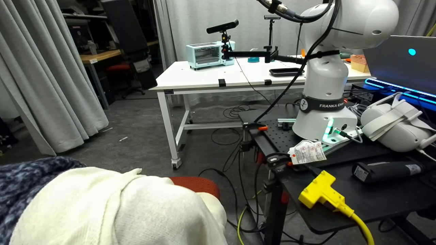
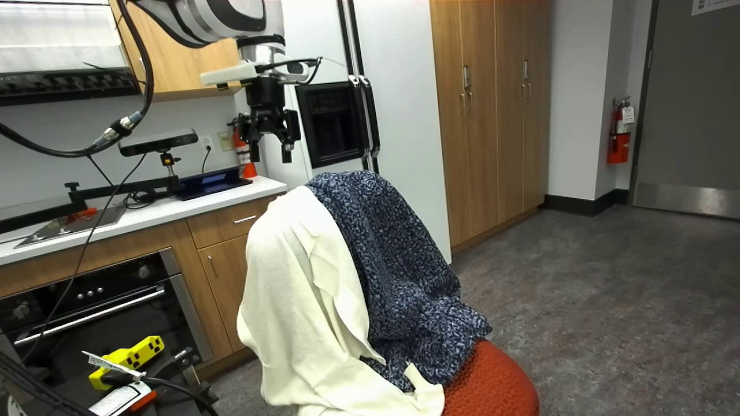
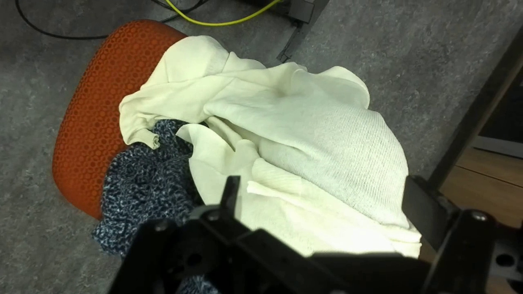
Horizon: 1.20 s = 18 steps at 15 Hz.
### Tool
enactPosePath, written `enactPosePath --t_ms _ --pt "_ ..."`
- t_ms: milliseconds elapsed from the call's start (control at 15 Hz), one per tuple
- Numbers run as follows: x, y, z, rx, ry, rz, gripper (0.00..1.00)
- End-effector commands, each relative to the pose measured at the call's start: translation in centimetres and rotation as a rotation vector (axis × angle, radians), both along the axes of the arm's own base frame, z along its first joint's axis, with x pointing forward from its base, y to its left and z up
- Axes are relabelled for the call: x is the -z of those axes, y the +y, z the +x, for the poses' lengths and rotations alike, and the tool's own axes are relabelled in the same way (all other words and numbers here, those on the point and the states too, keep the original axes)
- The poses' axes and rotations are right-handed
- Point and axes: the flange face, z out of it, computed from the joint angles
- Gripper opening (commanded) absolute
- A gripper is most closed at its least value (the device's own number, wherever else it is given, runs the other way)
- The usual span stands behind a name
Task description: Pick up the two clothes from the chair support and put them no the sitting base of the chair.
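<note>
A cream cloth and a dark blue speckled cloth hang side by side over the chair back, hiding it. Both also show in an exterior view, the cream cloth in front of the blue cloth. In the wrist view the cream cloth lies below the jaws and the blue cloth is partly hidden by the left finger. Their lower ends rest on the orange-red chair seat, which also shows in the wrist view. My gripper is open and empty above the chair back, apart from the cloths.
A black cart with a yellow power strip stands beside the chair. A white table holds a toaster oven. A kitchen counter and a fridge stand behind. A yellow cable lies on the floor.
</note>
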Motion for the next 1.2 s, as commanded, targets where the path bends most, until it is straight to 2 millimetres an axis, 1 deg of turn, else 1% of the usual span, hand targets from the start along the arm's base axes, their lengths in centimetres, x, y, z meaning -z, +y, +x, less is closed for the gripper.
enactPosePath --t_ms 0,400,667,867,1133 --pt "2.5 2.1 0.8 -0.041 0.002 0.014 1.0" --pt "6.3 6.4 1.7 -0.098 0.004 0.034 1.0" --pt "7.9 8.8 2.3 -0.151 0.007 0.037 1.0" --pt "8.3 9.8 3.1 -0.173 -0.001 0.036 1.0" --pt "8.8 10.2 4.7 -0.204 -0.021 0.015 1.0"
